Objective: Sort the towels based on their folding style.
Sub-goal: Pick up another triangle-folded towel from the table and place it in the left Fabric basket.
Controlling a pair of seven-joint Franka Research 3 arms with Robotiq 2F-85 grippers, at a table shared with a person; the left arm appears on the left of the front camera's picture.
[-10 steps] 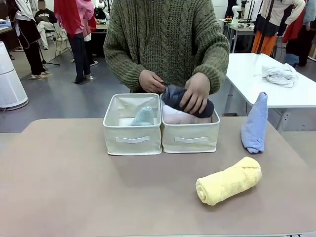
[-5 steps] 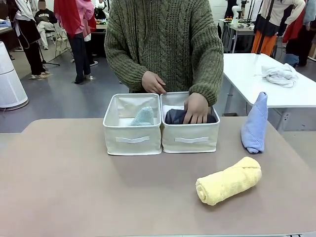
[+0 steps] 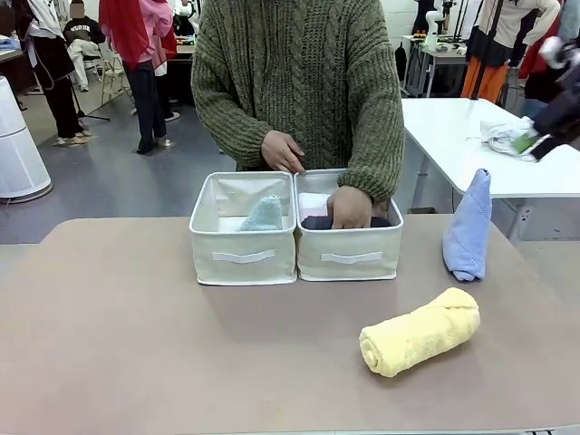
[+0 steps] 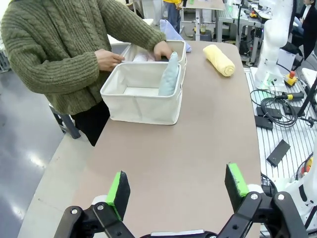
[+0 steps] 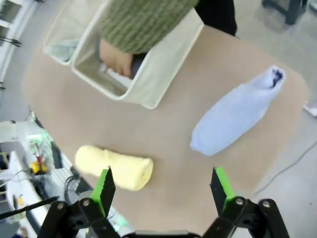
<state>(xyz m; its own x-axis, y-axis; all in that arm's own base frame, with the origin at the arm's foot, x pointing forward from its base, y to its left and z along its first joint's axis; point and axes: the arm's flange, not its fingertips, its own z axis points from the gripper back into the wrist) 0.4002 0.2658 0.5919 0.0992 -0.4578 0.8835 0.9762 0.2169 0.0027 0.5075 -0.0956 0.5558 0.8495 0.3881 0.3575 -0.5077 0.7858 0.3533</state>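
Person's hand (image 3: 349, 207) has just pushed dark grey roll (image 3: 317, 222) down into right bin (image 3: 349, 256); yellow roll (image 3: 420, 331) and blue cone (image 3: 468, 227) remain unsorted on table (image 3: 136, 344), left gripper (image 4: 178, 191) and right gripper (image 5: 162, 186) both spread wide, empty.

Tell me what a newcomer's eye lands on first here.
The person's hand, pushed down on a dark grey towel in the right bin. Next, the yellow roll lying alone on the near table and the blue cone towel by its right edge; a teal cone sits in the left bin.
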